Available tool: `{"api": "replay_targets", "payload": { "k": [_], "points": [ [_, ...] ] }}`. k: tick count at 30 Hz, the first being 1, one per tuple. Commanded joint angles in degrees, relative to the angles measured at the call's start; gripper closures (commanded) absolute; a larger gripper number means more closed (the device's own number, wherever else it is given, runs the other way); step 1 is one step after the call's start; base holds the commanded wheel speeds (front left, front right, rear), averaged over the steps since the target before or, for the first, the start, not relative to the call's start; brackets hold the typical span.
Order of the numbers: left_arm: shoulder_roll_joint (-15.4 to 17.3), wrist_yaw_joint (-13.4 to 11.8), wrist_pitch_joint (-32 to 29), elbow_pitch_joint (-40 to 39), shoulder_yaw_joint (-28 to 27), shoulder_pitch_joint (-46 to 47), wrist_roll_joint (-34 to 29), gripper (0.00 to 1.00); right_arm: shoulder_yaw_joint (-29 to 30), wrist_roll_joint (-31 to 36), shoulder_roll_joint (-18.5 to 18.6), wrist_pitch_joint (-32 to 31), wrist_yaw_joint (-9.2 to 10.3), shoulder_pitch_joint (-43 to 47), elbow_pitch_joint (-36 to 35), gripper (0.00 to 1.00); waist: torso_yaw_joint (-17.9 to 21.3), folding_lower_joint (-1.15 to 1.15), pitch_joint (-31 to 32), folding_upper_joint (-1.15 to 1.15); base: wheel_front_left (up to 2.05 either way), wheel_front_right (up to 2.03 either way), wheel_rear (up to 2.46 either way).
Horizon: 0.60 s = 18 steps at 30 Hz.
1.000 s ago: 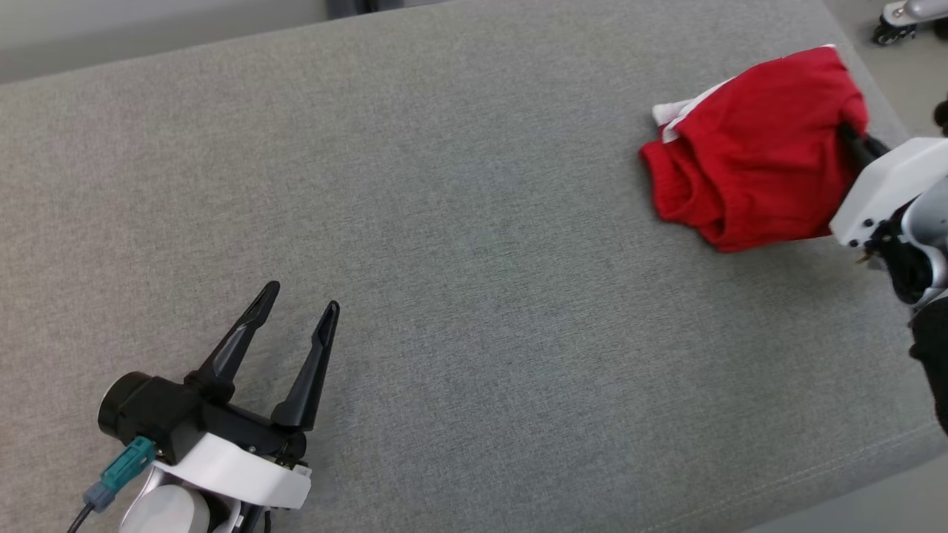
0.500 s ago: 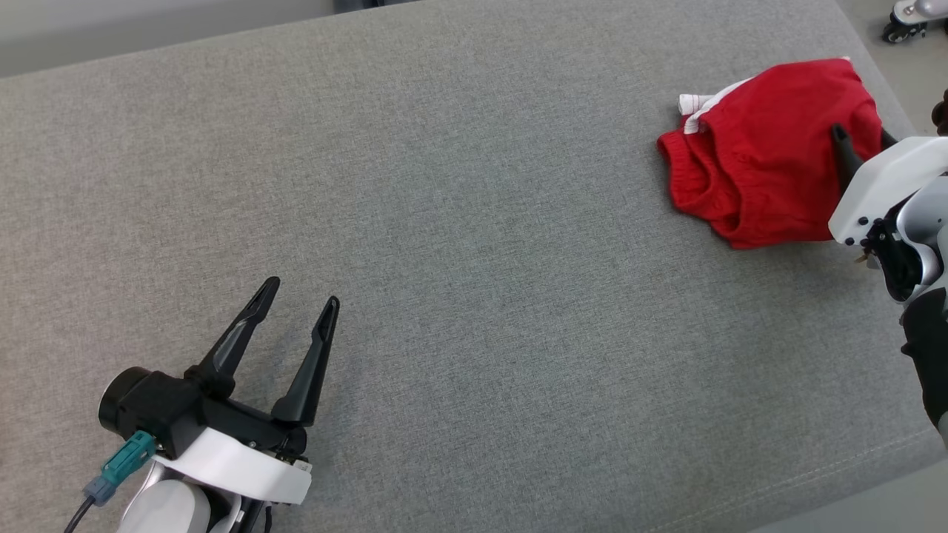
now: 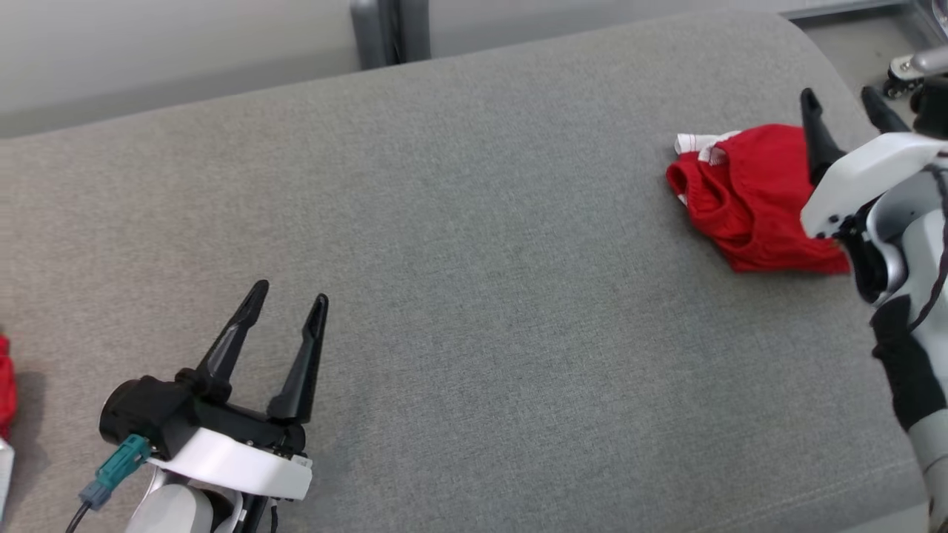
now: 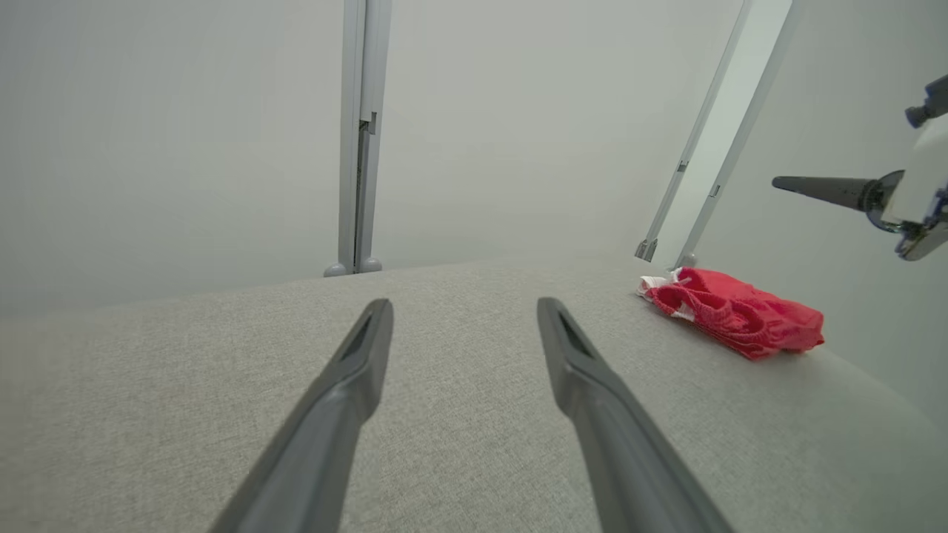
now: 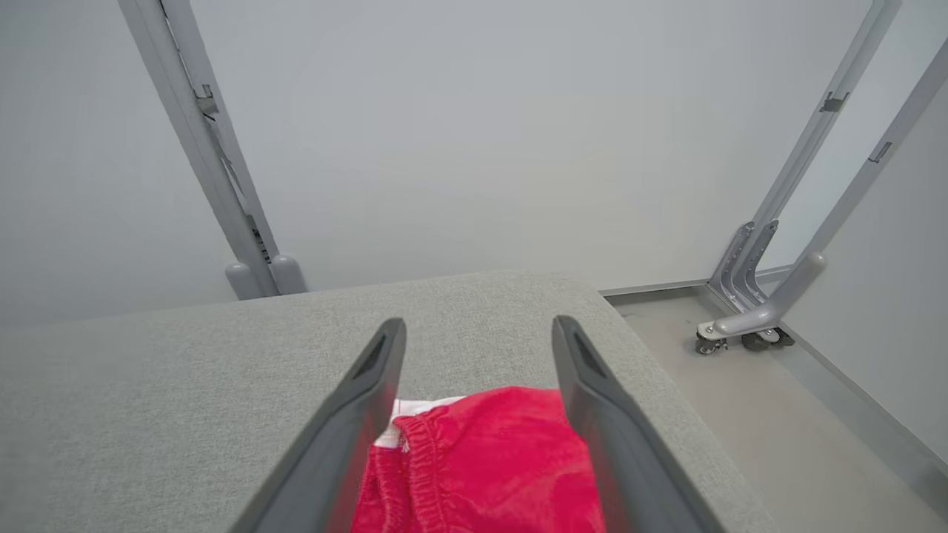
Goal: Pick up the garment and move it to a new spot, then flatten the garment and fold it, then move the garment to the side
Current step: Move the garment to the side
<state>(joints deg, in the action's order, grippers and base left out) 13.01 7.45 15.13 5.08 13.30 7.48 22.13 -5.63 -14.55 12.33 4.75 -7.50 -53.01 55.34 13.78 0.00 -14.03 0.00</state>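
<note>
1. Garment [image 3: 748, 200]: red cloth with a gathered waistband and a white strip at its far-left corner. It lies in a loose, bunched heap on the grey padded surface [image 3: 481, 222], near that surface's far right corner and close to its right edge. No finger touches it.
2. Right gripper [image 3: 838, 93]: jaws spread wide and grasping nothing. In the head view its two dark fingers point away from the robot over the garment's right side. In the left wrist view it hangs in the air above the garment, well clear of the cloth. In the right wrist view the red cloth shows low down between the two fingers.
3. Left gripper [image 3: 289, 292]: jaws spread wide and empty. It sits at the near left of the padded surface, well apart from the garment, with fingers pointing away from the robot.
4. Second red item [image 3: 6, 385]: a sliver at the left edge of the head view, too cropped to identify.
5. Metal posts [image 3: 389, 29]: pale grey uprights standing behind the surface against the wall.
6. Castor [image 5: 711, 344]: a small wheel at the foot of a slanted frame leg, on the floor [image 5: 778, 414] to the right of the surface.
</note>
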Motion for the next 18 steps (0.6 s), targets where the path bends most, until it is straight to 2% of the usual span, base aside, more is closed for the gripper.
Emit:
{"api": "replay_targets", "payload": {
  "k": [1,6,12,18],
  "points": [
    [-0.37,0.07,0.00,0.24,-1.18,-0.51,-0.46,0.00,-0.53,-1.15,-0.53,0.92,0.01,2.44,-2.36,0.00,-1.67,0.00,2.38,0.00,0.00,0.00,0.00],
    [-1.26,0.07,0.00,0.70,-4.21,-1.25,-1.08,0.00,-1.53,-4.01,-0.45,3.05,0.01,7.97,-9.36,0.00,-4.12,0.00,5.17,0.00,0.00,0.00,0.00],
    [-2.84,0.07,-0.01,1.96,-7.28,-2.69,-2.17,0.00,-1.33,-7.98,-0.53,4.38,0.00,19.56,-18.75,0.00,-9.18,0.00,9.56,0.00,0.00,0.00,0.00],
    [-4.36,0.07,-0.01,3.33,-10.17,-4.61,-3.72,0.00,0.69,-7.18,-0.99,5.66,0.00,29.63,-26.74,0.00,-12.49,0.00,12.67,0.00,0.00,0.00,0.00]
  ]
}}
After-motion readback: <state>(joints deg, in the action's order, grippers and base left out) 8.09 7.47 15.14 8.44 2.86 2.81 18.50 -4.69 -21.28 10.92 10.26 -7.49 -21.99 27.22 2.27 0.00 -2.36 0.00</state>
